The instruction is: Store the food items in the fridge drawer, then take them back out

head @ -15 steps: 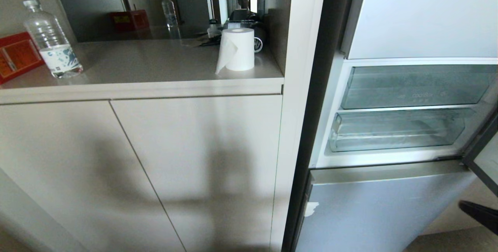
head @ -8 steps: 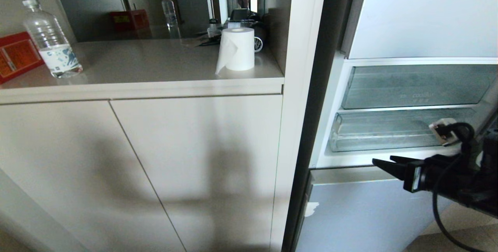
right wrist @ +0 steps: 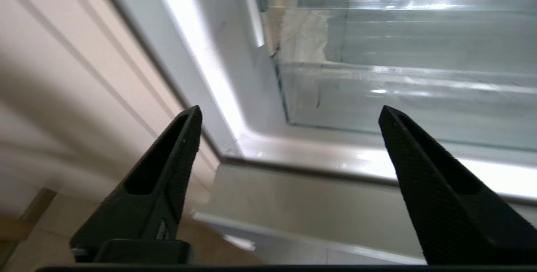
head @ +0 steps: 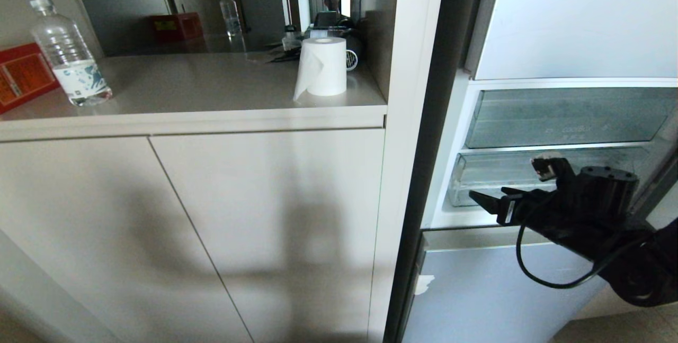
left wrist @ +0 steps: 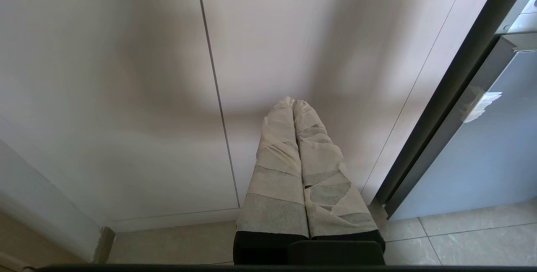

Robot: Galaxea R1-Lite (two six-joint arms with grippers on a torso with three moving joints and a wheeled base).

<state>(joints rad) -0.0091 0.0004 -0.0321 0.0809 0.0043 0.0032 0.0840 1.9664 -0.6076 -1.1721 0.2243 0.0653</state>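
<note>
Drawer of clear plastic, the fridge drawer (head: 540, 178), sits pushed in as the lower of two clear bins in the open fridge compartment, under the upper bin (head: 569, 118). Just in front of its lip the right gripper (head: 490, 200) hovers empty, its two black fingers (right wrist: 168, 167) spread wide apart. The left gripper (left wrist: 293, 104), its taped fingers pressed together, hangs low before the cabinet doors (left wrist: 126, 74).

We record a black right gripper (head: 484, 198) with textured tapering fingers (right wrist: 168, 167) and a looping black cable (head: 535, 274); the left gripper (left wrist: 295, 103) is wrapped in pale tape.
</note>
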